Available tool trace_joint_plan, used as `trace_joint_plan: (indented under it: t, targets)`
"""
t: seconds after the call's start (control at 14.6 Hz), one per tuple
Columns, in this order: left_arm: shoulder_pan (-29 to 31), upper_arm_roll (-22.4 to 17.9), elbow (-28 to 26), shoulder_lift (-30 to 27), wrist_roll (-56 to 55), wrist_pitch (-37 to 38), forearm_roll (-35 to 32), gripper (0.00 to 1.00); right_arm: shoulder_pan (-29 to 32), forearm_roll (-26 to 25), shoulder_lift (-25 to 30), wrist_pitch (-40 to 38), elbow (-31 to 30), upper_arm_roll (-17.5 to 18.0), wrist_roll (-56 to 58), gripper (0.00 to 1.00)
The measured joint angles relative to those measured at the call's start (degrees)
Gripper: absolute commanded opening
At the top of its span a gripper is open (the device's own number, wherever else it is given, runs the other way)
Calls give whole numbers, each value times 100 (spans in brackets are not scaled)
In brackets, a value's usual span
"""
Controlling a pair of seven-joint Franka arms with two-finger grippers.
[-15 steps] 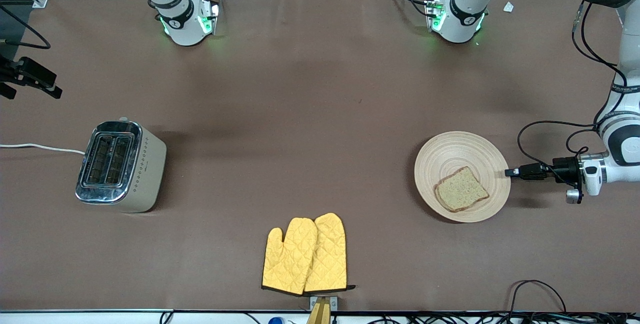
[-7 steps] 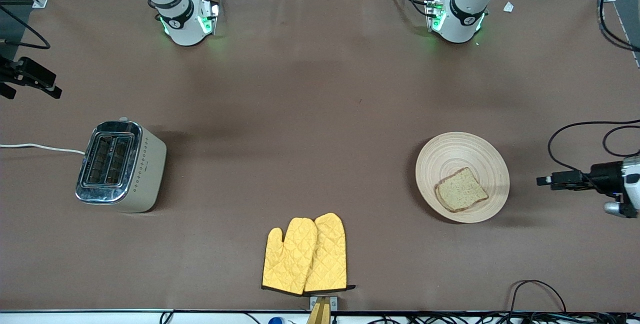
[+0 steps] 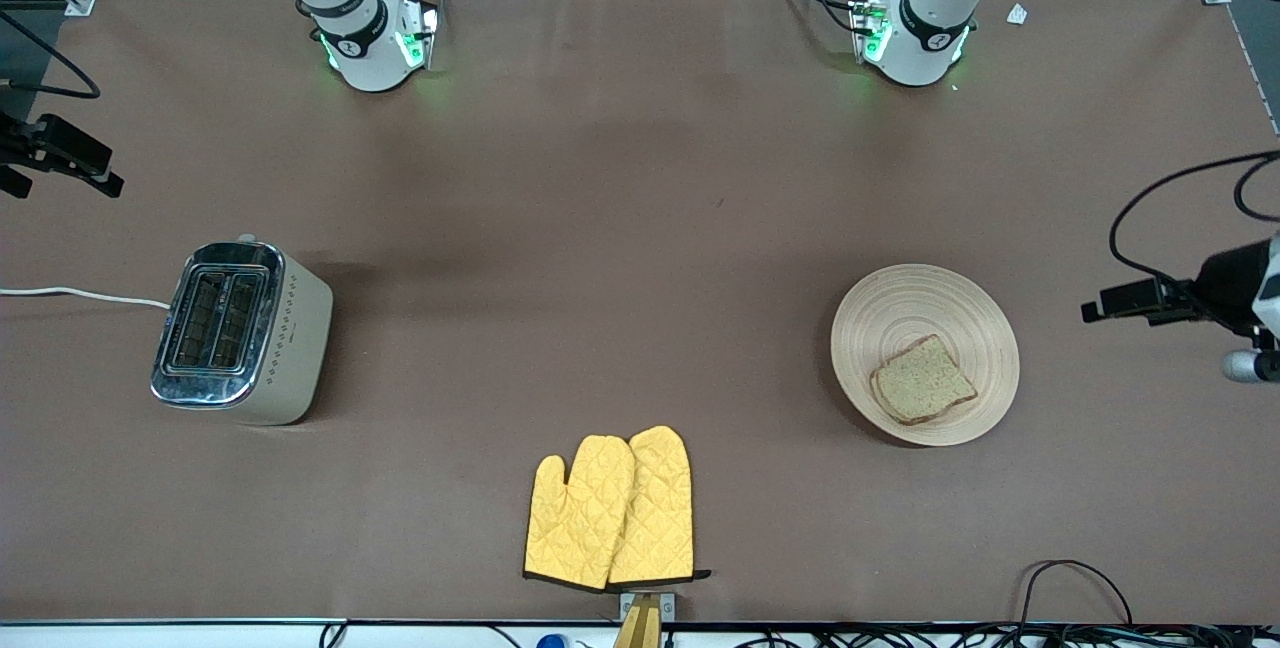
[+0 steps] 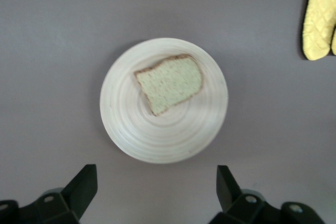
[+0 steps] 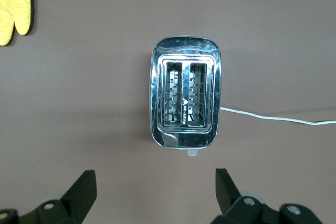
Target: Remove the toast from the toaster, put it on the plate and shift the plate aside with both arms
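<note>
The toast (image 3: 922, 380) lies flat on the pale wooden plate (image 3: 900, 308), on the part of the dish nearer the front camera. My left gripper (image 3: 1092, 310) hovers over bare table, apart from the plate's rim on the side toward the left arm's end. In the left wrist view the gripper (image 4: 156, 177) stands open and empty, with the plate (image 4: 157, 140) and toast (image 4: 170, 83) below it. My right gripper (image 5: 156, 179) is open and empty, high above the toaster (image 5: 185, 98); the front view shows it at its left edge.
The toaster (image 3: 240, 333) stands toward the right arm's end, its white cord trailing off the table edge. Two yellow oven mitts (image 3: 610, 508) lie near the front edge at mid-table. Black cables hang by the left arm (image 3: 1150, 218).
My left gripper opened, let go of the plate's rim and drew back toward the left arm's end of the table. The plate with the toast stayed put. Nothing else in the front view moved.
</note>
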State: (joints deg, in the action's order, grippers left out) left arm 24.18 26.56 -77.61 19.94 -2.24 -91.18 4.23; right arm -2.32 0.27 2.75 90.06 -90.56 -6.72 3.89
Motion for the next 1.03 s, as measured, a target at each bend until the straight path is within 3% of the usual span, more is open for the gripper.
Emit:
trace_joint_plan:
  t: [0.14,0.27,0.48,1.03]
  targets:
    - [-93,162,-17,-312,-221,231,-303,100,0,0,0,0,-1,0,0,100]
    - [-512,30,-30,-656,-255,493,-728,100,0,0,0,0,-1,-1,0,100]
    - [-1371,-725,-87,-1173,-269,771,-887,100,0,0,0,0,-2,-1,0,100]
    - [-2509,-2145,-1106,-2285,-207,840,-570,100,0,0,0,0,-3,-1,0,100]
